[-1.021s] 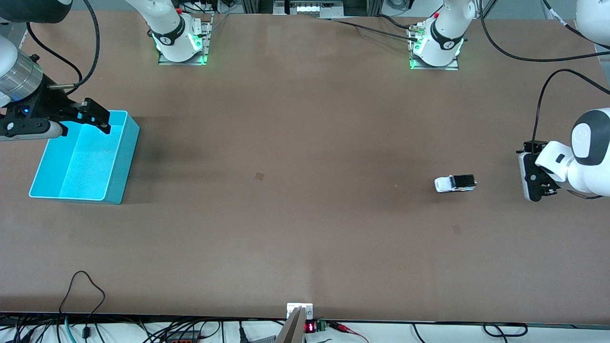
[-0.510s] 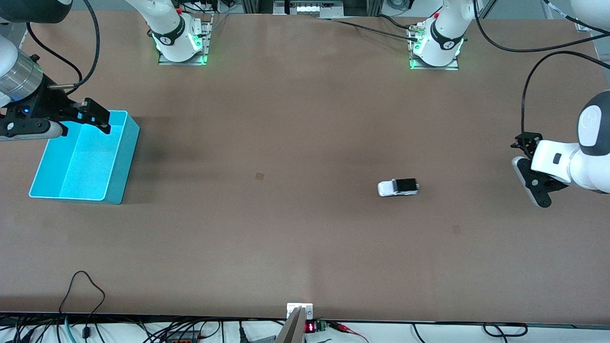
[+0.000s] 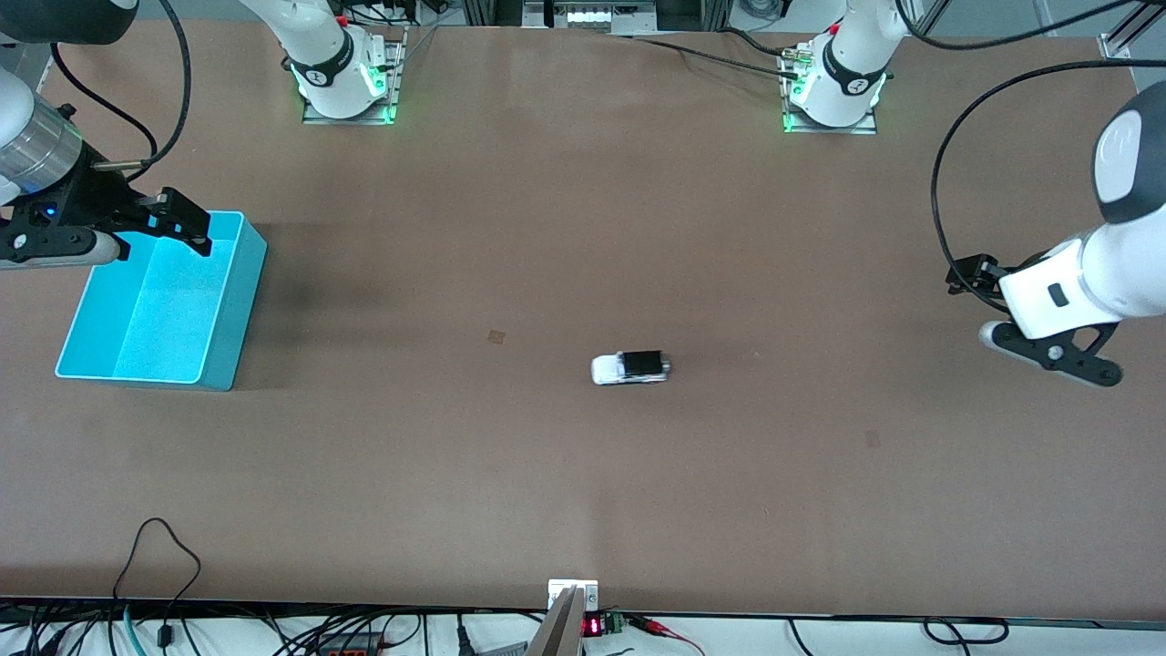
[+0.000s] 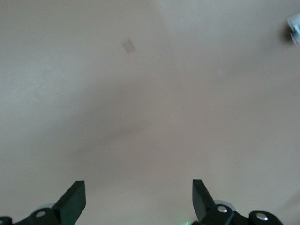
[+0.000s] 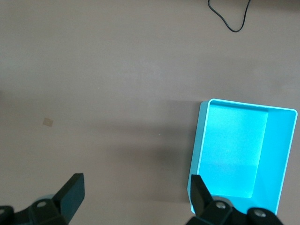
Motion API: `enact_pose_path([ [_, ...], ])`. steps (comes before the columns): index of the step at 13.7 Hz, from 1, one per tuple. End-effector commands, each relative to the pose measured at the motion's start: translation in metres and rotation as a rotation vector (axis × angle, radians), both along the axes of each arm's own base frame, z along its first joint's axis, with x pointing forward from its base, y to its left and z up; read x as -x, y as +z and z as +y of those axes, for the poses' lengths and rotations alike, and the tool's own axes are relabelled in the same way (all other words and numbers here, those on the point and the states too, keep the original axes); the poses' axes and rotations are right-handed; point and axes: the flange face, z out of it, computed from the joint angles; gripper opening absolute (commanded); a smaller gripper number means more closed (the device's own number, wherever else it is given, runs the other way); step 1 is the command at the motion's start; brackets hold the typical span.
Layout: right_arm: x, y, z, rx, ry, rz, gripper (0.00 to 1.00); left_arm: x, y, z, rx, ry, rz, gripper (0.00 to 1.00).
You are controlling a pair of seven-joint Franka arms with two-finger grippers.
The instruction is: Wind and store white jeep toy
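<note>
The white jeep toy (image 3: pixel 630 367) has rolled a long way. 1 second ago it sat near the left arm's end of the table (image 3: pixel 583 474). Now it is on the middle of the table, alone, and nothing touches it. The blue bin (image 3: pixel 228 310) at the right arm's end is well apart from it. The left gripper (image 3: pixel 973 274) has lifted and turned, and it is over the table at its own end, with its fingers wide open. The right gripper (image 3: pixel 182 221) has not moved and waits over the bin's edge, open too, holding nothing.
</note>
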Motion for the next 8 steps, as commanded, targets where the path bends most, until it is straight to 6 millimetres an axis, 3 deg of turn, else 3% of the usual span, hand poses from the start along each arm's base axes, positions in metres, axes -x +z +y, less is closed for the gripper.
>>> enact_pose_path([
  [1, 0.002, 0.002, 0.000, 0.008, 0.014, -0.002, 1.00, 0.036, 0.010, -0.003, 0.007, 0.236, -0.082, 1.00],
  [3, 0.002, 0.002, 0.000, 0.008, 0.014, -0.002, 1.00, 0.047, 0.024, 0.009, 0.009, 0.267, -0.162, 1.00],
  [6, 0.002, 0.002, 0.001, 0.006, 0.014, -0.002, 1.00, 0.071, 0.030, 0.016, 0.018, 0.240, -0.195, 1.00],
  [8, 0.002, 0.002, 0.001, 0.006, 0.014, -0.002, 1.00, 0.072, 0.029, 0.017, 0.020, 0.190, -0.193, 1.00],
])
